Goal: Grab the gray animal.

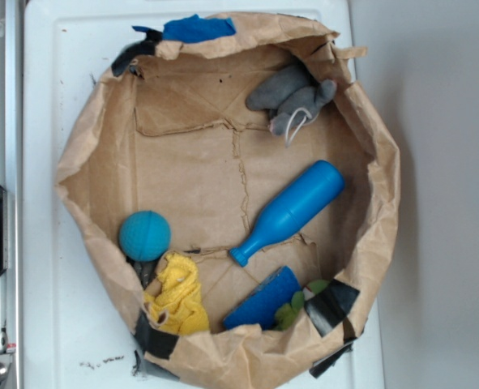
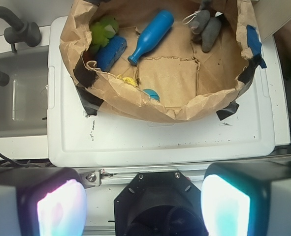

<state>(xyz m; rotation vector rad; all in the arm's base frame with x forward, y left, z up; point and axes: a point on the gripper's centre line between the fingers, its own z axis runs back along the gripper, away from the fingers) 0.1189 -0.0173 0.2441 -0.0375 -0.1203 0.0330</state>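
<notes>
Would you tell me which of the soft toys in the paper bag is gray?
The gray animal, at the bag's far edge with a whitish string tail; another plush is green.

Gray animal (image 1: 292, 98) in paper bag (image 1: 101, 170), w/ blue bottle (image 1: 289, 212).

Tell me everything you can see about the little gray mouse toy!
The gray animal is a small soft plush mouse, fuzzy and dark gray, with rounded ears, a tiny pink nose and a whitish string tail looped over its body. It lies on its side on the floor of the brown paper bag, tucked into a corner with its back against the crumpled paper wall. Nothing else touches it: the blue bottle lies apart from it, nearer the middle. The gripper is outside the bag, far from it, jaws spread.
</notes>
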